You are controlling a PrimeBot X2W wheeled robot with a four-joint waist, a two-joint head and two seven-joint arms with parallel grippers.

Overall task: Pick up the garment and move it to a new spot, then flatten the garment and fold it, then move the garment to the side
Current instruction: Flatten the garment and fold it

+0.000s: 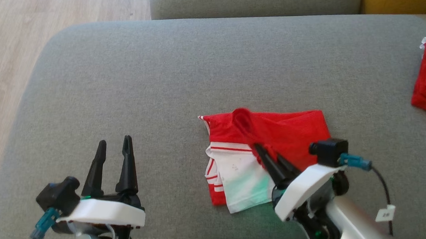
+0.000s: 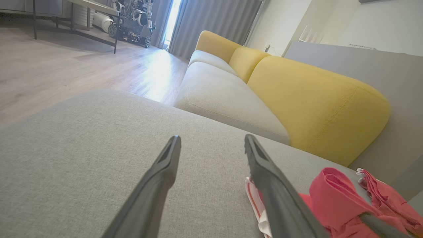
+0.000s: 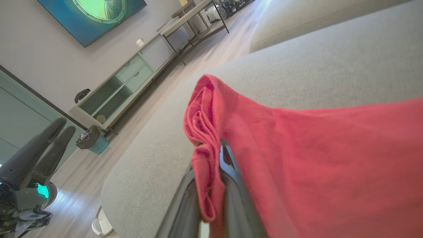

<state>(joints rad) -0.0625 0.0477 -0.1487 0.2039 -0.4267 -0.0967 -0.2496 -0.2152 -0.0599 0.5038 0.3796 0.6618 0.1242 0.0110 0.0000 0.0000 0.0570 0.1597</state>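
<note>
Garment [image 1: 294, 132], red and white, lies folded on the grey sofa cushion [image 1: 157, 82], its red fold pinched by the right gripper [image 1: 267, 151], plainest in that wrist's view, while the left gripper [image 1: 114, 140] hovers spread.

Garment [image 3: 330, 165] runs off the right wrist view's edge.

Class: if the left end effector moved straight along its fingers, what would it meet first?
Probably the bare grey cushion, which the left end effector points low across. Depth is unclear; it might skim over toward the next seat beyond.
</note>
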